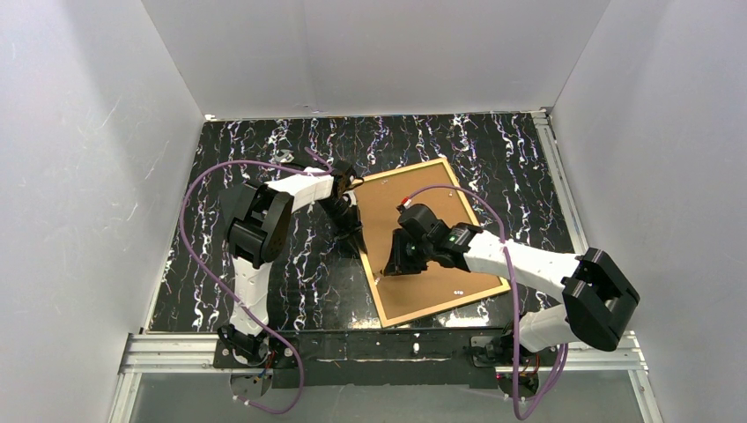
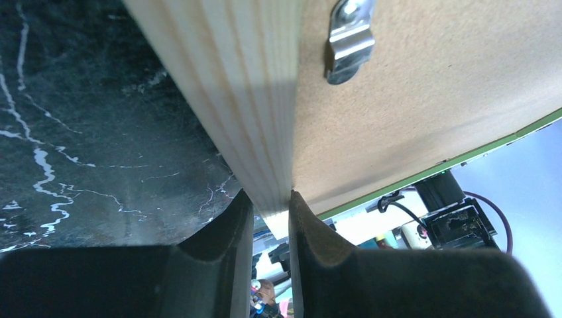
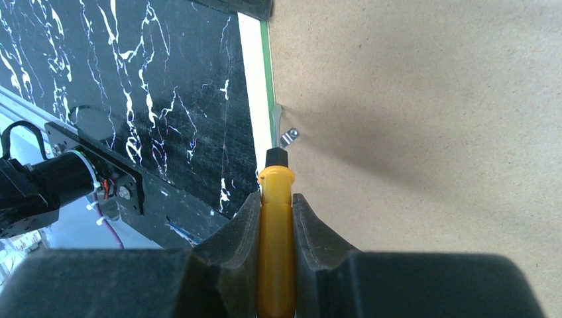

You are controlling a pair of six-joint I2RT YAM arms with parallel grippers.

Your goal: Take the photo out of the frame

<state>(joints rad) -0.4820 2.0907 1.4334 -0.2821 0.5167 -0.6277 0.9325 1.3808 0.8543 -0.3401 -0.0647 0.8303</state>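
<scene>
Two holds: my left end effector [image 2: 268, 200] pinches the frame [image 2: 232, 79] edge; right end effector [image 3: 275, 200] clamps a yellow tool [image 3: 275, 258], clip [image 3: 289, 137] just ahead.

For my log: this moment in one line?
left fingers: shut on frame | right fingers: shut on tool, tip near clip | backing on

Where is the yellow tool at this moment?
In the right wrist view, the right claw grips the yellow tool, its black tip near a metal clip at the brown board's left edge.
</scene>
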